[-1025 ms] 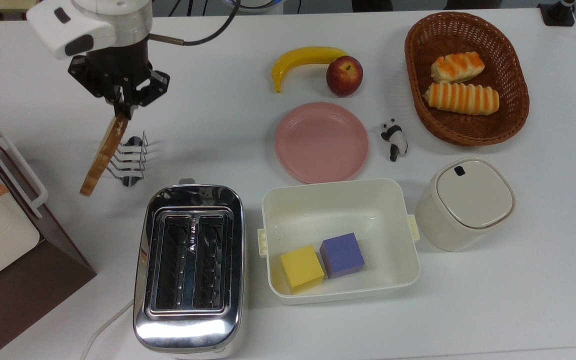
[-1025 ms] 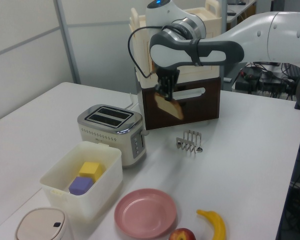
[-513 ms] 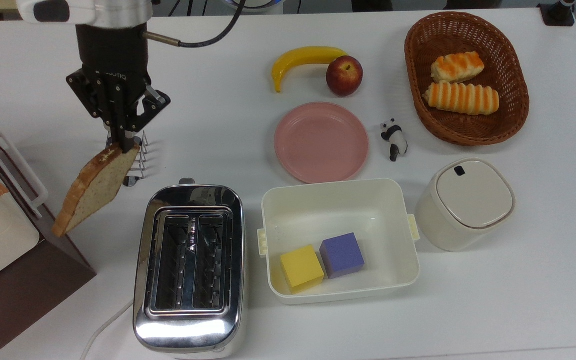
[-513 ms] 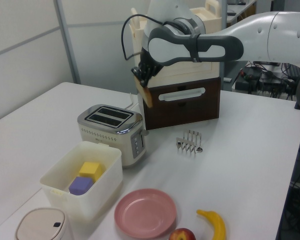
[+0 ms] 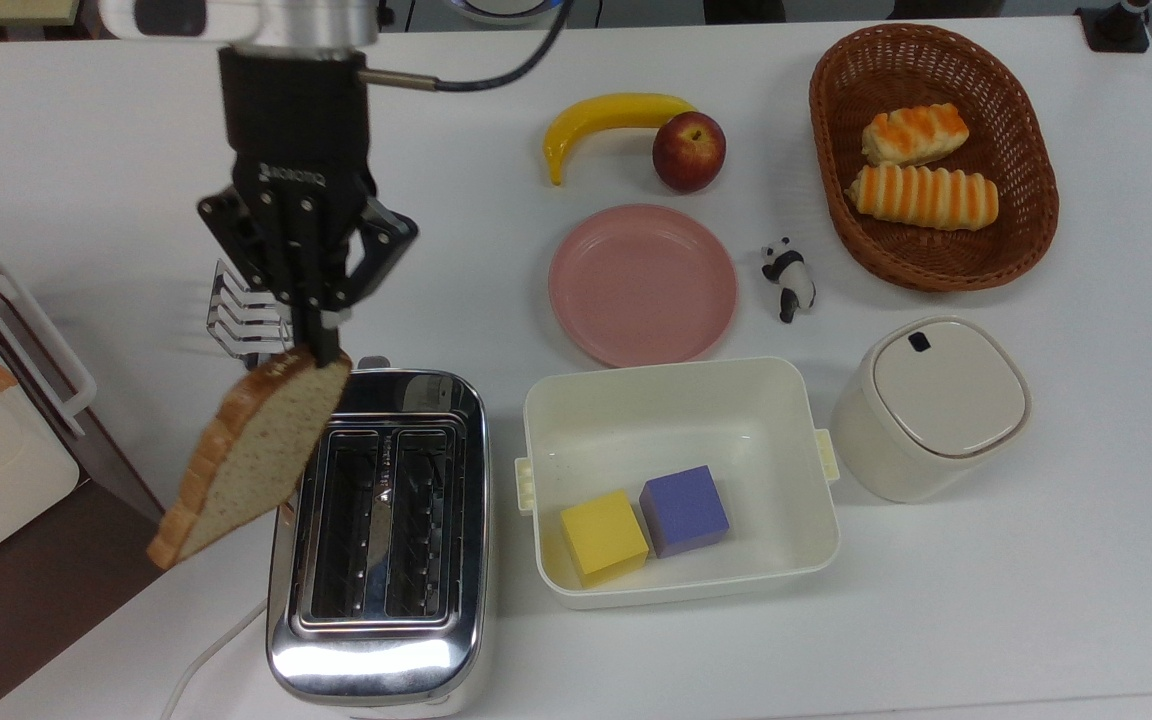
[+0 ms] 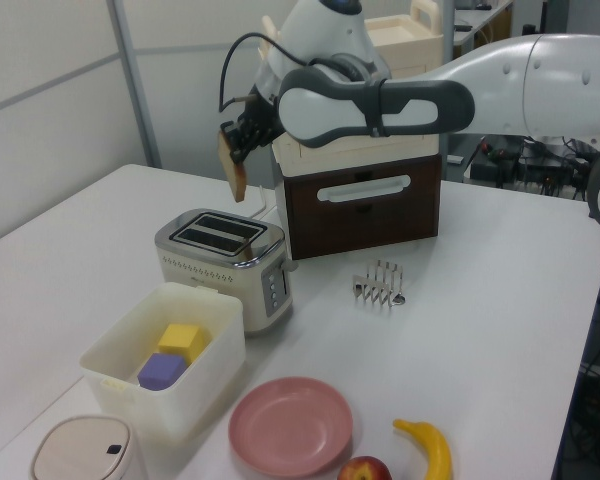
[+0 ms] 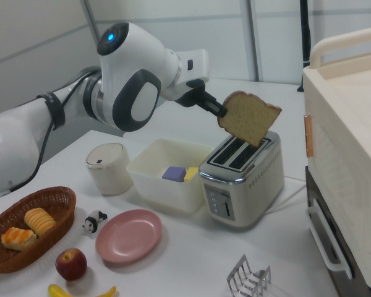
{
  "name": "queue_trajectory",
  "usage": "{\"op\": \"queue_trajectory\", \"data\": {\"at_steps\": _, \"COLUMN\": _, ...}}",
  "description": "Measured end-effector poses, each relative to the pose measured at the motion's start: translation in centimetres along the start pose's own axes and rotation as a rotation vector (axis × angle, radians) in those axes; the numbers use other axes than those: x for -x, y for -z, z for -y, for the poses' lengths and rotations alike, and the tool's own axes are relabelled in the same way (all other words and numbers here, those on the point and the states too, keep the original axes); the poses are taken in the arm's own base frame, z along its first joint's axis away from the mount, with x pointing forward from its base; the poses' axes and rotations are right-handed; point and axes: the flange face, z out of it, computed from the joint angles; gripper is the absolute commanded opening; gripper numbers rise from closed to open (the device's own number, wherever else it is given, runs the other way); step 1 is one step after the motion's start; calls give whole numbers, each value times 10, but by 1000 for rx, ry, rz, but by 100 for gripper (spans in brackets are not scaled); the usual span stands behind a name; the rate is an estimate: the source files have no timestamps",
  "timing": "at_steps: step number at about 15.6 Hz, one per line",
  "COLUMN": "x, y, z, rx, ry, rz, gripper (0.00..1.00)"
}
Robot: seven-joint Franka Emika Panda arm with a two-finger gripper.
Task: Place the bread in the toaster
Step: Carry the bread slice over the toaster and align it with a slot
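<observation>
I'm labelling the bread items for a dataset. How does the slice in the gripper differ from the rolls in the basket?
The bread is a thin flat slice with a speckled tan face and brown crust; the rolls are plump, with orange stripes. The slice hangs tilted in the air above the toaster, pinched at one edge by the gripper; the rolls lie in the wicker basket.

Top view overhead; side views oppose, sharing toaster (image 6: 223,262).

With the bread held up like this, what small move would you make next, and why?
Probably turn the wrist so the bread hangs edge-down in line with a slot, then centre it over the toaster. The gripper pinches one corner, and the slice hangs tilted above the toaster's edge, not over a slot.
</observation>
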Motion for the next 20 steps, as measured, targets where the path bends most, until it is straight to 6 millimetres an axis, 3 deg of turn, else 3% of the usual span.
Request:
{"op": "queue_trajectory", "data": {"at_steps": 4, "x": 13, "y": -21, "z": 20, "rx": -29, "ry": 17, "rz": 20, "gripper": 0}}
{"op": "queue_trajectory", "data": {"at_steps": 9, "x": 23, "y": -28, "z": 31, "rx": -44, "ry": 38, "rz": 41, "gripper": 0}}
{"op": "queue_trajectory", "data": {"at_steps": 20, "x": 49, "y": -52, "z": 22, "rx": -15, "ry": 136, "rz": 179, "gripper": 0}}
